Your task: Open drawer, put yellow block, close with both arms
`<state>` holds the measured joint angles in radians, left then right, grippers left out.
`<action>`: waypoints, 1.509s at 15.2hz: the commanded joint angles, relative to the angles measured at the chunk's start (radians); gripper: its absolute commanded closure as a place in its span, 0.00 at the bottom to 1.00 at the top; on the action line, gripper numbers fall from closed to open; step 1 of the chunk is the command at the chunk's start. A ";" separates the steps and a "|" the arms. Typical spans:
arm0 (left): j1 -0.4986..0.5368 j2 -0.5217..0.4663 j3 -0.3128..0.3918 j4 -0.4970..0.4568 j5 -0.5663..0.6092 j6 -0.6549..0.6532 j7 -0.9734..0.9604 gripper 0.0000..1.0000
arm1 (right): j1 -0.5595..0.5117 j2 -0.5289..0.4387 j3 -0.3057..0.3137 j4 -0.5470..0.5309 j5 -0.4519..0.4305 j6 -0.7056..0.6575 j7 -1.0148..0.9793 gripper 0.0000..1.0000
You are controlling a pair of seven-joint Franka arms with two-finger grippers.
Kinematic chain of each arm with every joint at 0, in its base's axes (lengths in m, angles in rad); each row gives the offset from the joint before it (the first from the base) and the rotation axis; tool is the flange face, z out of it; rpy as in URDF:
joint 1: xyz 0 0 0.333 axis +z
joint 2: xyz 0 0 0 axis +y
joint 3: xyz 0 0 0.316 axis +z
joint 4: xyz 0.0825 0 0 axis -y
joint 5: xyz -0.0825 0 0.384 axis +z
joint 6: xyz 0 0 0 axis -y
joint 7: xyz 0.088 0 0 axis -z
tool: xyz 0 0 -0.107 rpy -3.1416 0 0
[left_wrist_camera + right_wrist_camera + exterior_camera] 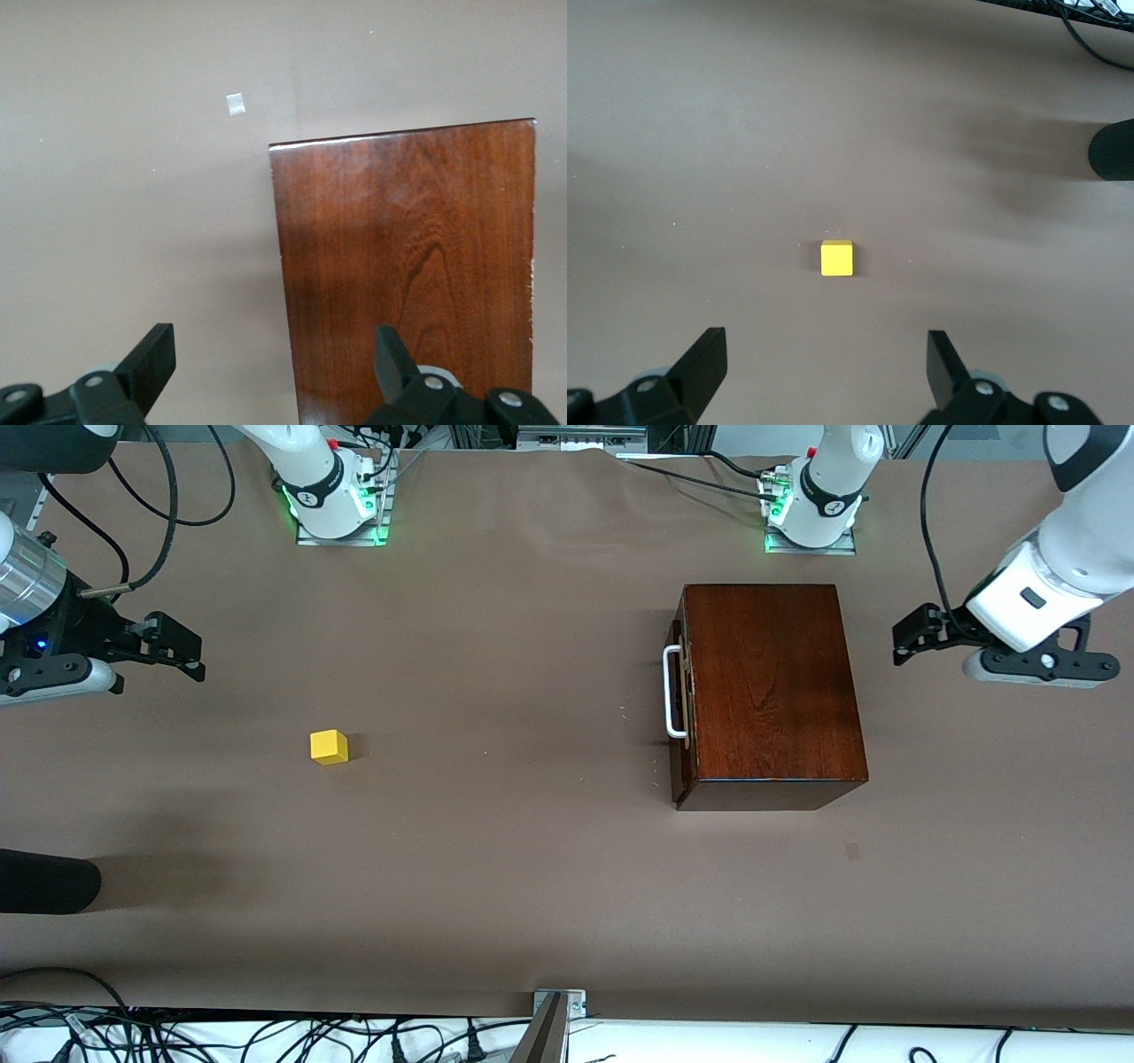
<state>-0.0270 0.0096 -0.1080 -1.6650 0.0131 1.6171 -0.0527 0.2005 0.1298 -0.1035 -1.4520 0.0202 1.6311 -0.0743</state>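
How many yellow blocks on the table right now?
1. The yellow block sits alone on the brown table, toward the right arm's end, apart from the closed wooden box. Whether the shut drawer hides more cannot be told.

We find no readable text, label, brand or number in any view. The two arm bases [335, 500] [811, 509] each carry a small dark round mark, too small to read. The wooden box [771, 691], the yellow block [329, 747] and the desk [496, 850] bear no writing we can see.
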 commanded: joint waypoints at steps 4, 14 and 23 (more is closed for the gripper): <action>0.004 0.018 -0.148 0.074 -0.021 -0.052 -0.097 0.00 | -0.007 -0.009 0.004 -0.004 0.003 0.004 0.010 0.00; 0.001 0.209 -0.430 0.074 -0.002 0.056 -0.417 0.00 | -0.007 -0.009 0.005 -0.004 0.003 0.004 0.010 0.00; -0.221 0.398 -0.438 0.051 0.188 0.145 -0.676 0.00 | -0.007 -0.009 0.004 -0.004 0.003 0.004 0.010 0.00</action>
<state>-0.2195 0.3838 -0.5428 -1.6263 0.1387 1.7653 -0.6767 0.2000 0.1298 -0.1052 -1.4520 0.0202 1.6311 -0.0743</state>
